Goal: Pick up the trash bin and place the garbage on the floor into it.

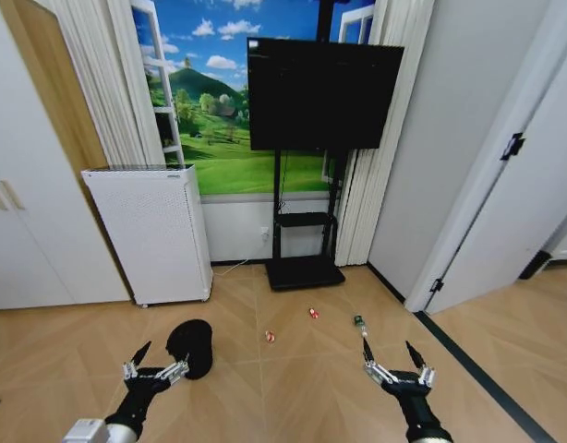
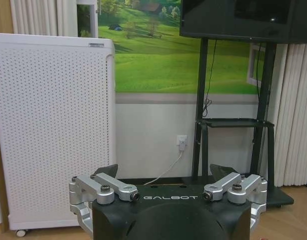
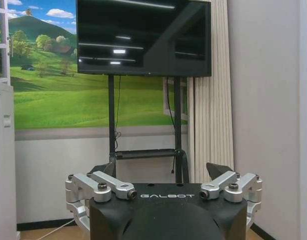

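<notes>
Trash bin (image 1: 192, 348) lies on the floor near left, just right of and beyond your left pincer (image 1: 155, 361), which is spread and nearer to it. Right pincer (image 1: 394, 361), also spread, hangs near right; the garbage (image 1: 313, 313) lies between, farther off, toward the TV stand (image 1: 303, 272).

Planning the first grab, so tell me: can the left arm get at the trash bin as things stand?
Probably not. The trash bin sits on open floor well below and beyond the left tool, whose fingers are spread, with nothing between them. The right tool hovers off by the garbage.
</notes>
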